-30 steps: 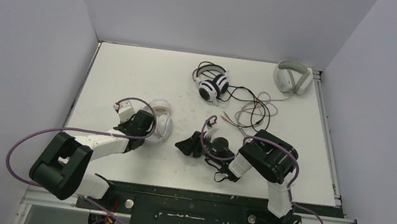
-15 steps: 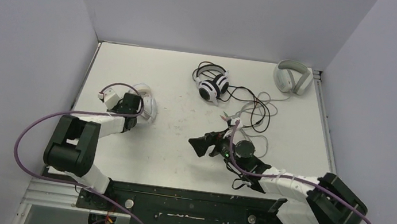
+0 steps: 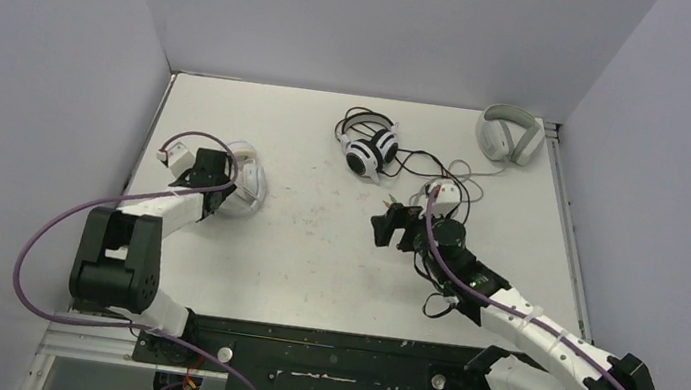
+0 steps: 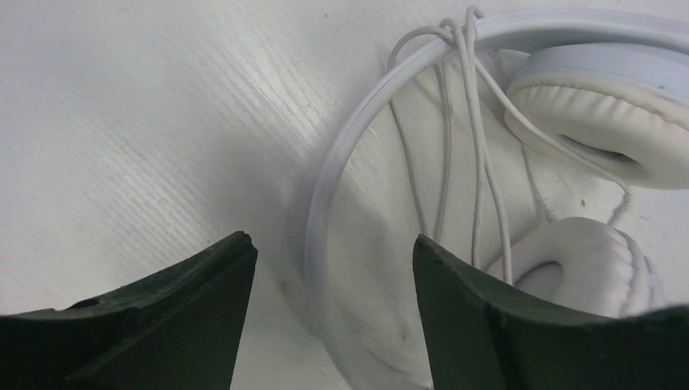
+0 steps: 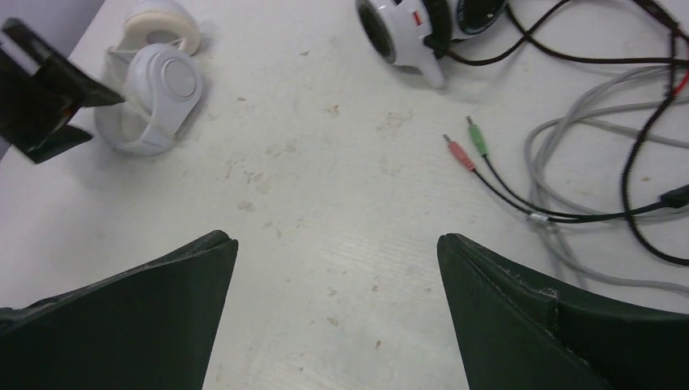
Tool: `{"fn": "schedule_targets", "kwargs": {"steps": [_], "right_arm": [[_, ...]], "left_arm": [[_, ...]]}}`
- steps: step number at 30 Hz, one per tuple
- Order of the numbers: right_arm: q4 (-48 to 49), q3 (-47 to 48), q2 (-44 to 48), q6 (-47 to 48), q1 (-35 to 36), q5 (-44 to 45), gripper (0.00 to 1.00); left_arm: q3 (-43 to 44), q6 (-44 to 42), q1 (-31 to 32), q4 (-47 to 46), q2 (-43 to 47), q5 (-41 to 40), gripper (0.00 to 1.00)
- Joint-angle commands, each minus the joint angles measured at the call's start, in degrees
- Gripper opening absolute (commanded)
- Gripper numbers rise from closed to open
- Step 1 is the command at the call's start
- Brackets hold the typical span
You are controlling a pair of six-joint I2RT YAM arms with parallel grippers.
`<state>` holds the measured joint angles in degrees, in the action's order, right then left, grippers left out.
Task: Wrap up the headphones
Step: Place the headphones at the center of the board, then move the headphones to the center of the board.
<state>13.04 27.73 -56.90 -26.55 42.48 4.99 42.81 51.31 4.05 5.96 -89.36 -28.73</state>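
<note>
The small white headphones lie at the table's left, thin cable wound round the headband, ear pads side by side. My left gripper is open right at them; the headband runs between its jaws without being pinched. The black-and-white headset sits at the back centre, its black cable loose to the right, ending in pink and green plugs. My right gripper hovers open over bare table, short of the plugs, with nothing in it.
A light grey over-ear pair lies at the back right corner. Its grey cable loops across the black one. Walls close in the left, back and right sides of the table.
The left arm carried the white headphones left and toward the back, then opened its jaws. The right arm swung away from the centre toward the loose cables and opened wide.
</note>
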Motion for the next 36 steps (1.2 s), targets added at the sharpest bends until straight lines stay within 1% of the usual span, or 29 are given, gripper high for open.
{"fn": "schedule_targets", "kwargs": {"steps": [1, 2, 3, 5, 6, 9, 10, 11, 12, 14, 16, 18, 19, 21, 25, 26, 27, 28, 29, 30, 31, 32, 36], "right_arm": [[-14.0, 8.9, -1.3, 2.1, -4.1, 7.1, 1.0], [-14.7, 9.7, -1.1, 2.6, -5.0, 7.5, 1.0], [-15.1, 10.3, -1.0, 2.9, -5.8, 7.8, 1.0], [-16.5, 12.0, -1.7, 2.8, -8.1, 7.5, 1.0], [-17.9, 13.1, -2.6, 2.5, -9.4, 7.1, 1.0], [-23.3, 18.4, -6.5, 0.4, -13.8, 6.7, 1.0], [-25.2, 20.1, -8.1, -0.2, -15.2, 6.7, 1.0], [-26.8, 21.5, -9.5, -0.6, -16.4, 6.7, 1.0], [-28.1, 22.7, -10.6, -0.9, -17.4, 7.3, 1.0], [-30.0, 24.2, -12.2, -1.8, -18.6, 10.5, 1.0], [-30.2, 24.7, -12.8, -2.4, -19.4, 13.0, 1.0], [-29.4, 24.8, -13.4, -2.3, -20.8, 12.1, 1.0], [-29.3, 25.1, -13.6, -2.1, -21.5, 11.2, 1.0], [-29.4, 25.8, -14.3, -2.1, -22.3, 10.1, 1.0], [-28.1, 26.3, -14.2, -2.5, -22.7, 9.3, 1.0], [-27.3, 26.0, -14.1, -2.7, -22.7, 9.0, 1.0], [-26.8, 26.1, -14.0, -3.0, -22.7, 8.5, 1.0], [-26.3, 26.2, -14.0, -3.2, -22.8, 8.1, 1.0], [-26.0, 26.4, -14.1, -3.4, -22.9, 7.5, 1.0], [-25.7, 26.6, -14.5, -3.7, -22.9, 7.0, 1.0], [-25.5, 27.0, -15.0, -3.9, -22.9, 6.7, 1.0], [-25.4, 27.4, -15.6, -4.1, -22.9, 6.5, 1.0], [-23.8, 29.4, -19.5, -5.4, -22.2, 6.4, 1.0]], "left_arm": [[1.8, -3.4, 0.0, 6.8, 10.2, 3.2, 0.77], [1.8, -4.2, 0.0, 8.1, 12.4, 4.4, 0.88], [1.9, -5.8, 0.1, 9.4, 14.2, 6.5, 0.95], [3.2, -9.9, 0.2, 12.5, 16.9, 11.4, 0.97], [4.4, -11.1, 0.3, 15.8, 17.5, 13.5, 0.97], [6.6, -14.8, 1.3, 19.7, 18.4, 23.3, 0.97], [6.9, -15.0, 2.3, 20.0, 18.6, 26.1, 0.95], [6.8, -15.2, 3.7, 19.4, 18.9, 28.3, 0.88], [6.8, -15.0, 6.7, 18.8, 19.1, 28.7, 0.83], [7.2, -13.5, 12.2, 16.9, 19.0, 28.4, 0.81], [7.1, -13.6, 17.6, 12.9, 18.1, 26.9, 0.78], [6.9, -13.0, 20.0, 9.5, 16.2, 25.9, 0.74], [6.4, -13.0, 20.2, 7.1, 15.2, 26.2, 0.7], [6.0, -12.8, 20.2, 3.5, 12.7, 26.2, 0.66], [6.8, -14.0, 19.9, -2.7, 6.0, 22.5, 0.55], [7.2, -14.8, 19.6, -4.2, 4.1, 22.1, 0.48], [8.2, -15.2, 19.0, -5.1, 1.8, 22.1, 0.4], [9.2, -15.3, 18.3, -5.2, -0.3, 22.7, 0.35], [10.0, -15.5, 17.3, -7.2, -2.3, 24.0, 0.29], [10.8, -15.2, 16.3, -7.7, -4.1, 25.2, 0.17], [11.5, -14.7, 15.3, -7.6, -5.5, 25.7, 0.07], [12.2, -14.5, 14.5, -7.7, -6.9, 26.4, 0.02], [12.7, -14.3, 12.2, -7.3, -9.1, 25.9, 0.0]]}}
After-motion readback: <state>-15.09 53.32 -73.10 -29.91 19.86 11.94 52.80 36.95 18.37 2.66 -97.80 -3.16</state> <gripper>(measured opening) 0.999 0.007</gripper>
